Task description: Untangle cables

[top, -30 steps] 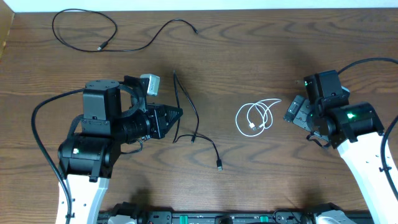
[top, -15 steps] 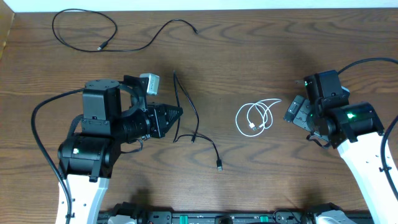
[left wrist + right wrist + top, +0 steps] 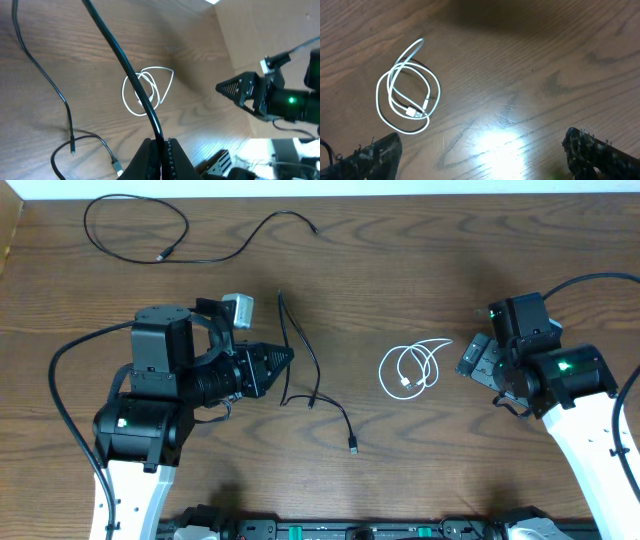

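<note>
— Currently gripping what, and why?
— Left gripper [image 3: 161, 143]: jaws clamped on black cable [image 3: 120, 57], mid-counter [image 3: 420, 260], presumably for pulling free. Right gripper [image 3: 482, 150]: jaws apart beside coiled white cable [image 3: 407, 92]. Second black cable [image 3: 150, 225]: far corner.

Overhead even, sharp. Right wrist: glare patch on table [image 3: 495, 131], right gripper [image 3: 482, 150] dark, blurry. Left wrist: near black cable [image 3: 125, 65] soft, lower-right corner blown out.

Dark brown wood-grain table [image 3: 480, 250], pale strip [image 3: 330, 187] along its far edge, bright glare [image 3: 495, 140] on the wood
</note>
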Controlling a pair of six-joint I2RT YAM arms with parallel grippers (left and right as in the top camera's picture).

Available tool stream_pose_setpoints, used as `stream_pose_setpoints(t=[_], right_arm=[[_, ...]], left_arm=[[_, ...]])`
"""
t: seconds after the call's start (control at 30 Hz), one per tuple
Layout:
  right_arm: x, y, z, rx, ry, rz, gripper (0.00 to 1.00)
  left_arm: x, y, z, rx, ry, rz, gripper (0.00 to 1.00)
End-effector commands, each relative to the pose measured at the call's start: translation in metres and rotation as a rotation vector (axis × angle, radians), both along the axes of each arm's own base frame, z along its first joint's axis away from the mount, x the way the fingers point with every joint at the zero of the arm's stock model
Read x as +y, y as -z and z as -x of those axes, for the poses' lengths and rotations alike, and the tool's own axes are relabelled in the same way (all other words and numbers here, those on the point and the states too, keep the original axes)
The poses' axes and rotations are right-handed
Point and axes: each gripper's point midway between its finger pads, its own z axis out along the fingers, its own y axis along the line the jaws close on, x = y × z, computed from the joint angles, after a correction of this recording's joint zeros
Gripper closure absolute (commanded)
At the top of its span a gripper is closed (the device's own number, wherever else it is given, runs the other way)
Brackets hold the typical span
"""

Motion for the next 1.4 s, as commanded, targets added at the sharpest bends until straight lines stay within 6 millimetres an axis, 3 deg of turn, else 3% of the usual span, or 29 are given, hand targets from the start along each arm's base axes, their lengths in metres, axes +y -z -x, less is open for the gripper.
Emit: stream_pose_setpoints(t=[0.0, 1.2, 1.37], right_arm=[[-0.005, -0.005, 0.0, -0.016, 0.005, 0.021, 0.01], [-0.005, -0.005, 0.0, -0.016, 0.005, 0.021, 0.01], [-0.005, -0.005, 0.0, -0.016, 0.005, 0.021, 0.01]], left_arm=[[0.007, -0.006, -0.008, 0.027, -0.089, 0.01, 0.93], [0.013, -0.026, -0.031, -0.098, -0.151, 0.009, 0.93], [0.029, -0.021, -0.042, -0.082, -0.271, -0.026, 0.93]])
